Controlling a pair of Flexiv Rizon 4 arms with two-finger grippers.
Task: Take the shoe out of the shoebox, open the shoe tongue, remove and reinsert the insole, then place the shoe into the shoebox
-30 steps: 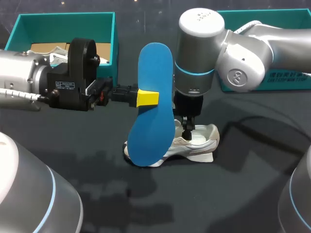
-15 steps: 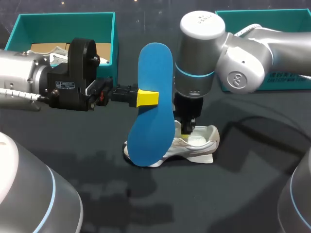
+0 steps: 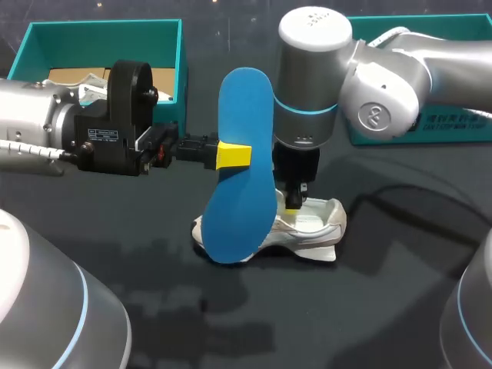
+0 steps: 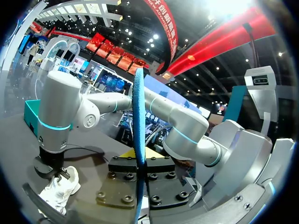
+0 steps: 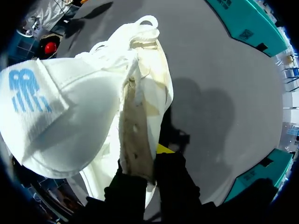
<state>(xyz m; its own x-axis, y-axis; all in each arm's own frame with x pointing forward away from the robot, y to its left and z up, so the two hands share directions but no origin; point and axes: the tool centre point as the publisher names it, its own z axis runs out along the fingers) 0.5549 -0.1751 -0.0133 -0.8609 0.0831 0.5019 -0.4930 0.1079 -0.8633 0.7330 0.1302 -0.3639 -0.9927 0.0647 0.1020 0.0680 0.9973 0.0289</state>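
- Dark matte table [image 3: 384, 300], so I doubt anything skates around on it.
- The left gripper [image 3: 231, 154] is pinching the blue insole [image 3: 244, 115] across its middle and holding it upright. From the head view, its lower end hangs in front of the shoe's toe.
- The insole looks thin, light and floppy. I'd guess it buckles if shoved in from the end, so a grip nearer the heel should steer it better.
- The right gripper [image 3: 294, 204] is down on the white shoe [image 3: 323, 229], which sits on the table. Its fingers are clamped on a strip of the upper beside the tongue [image 5: 37, 102].
- The shoe is soft and light, so it probably drags along instead of staying put.
- The left shoebox [image 3: 100, 29] holds brown paper [image 3: 69, 77] and something white. The arm hides the inside of the right shoebox [image 3: 446, 21].
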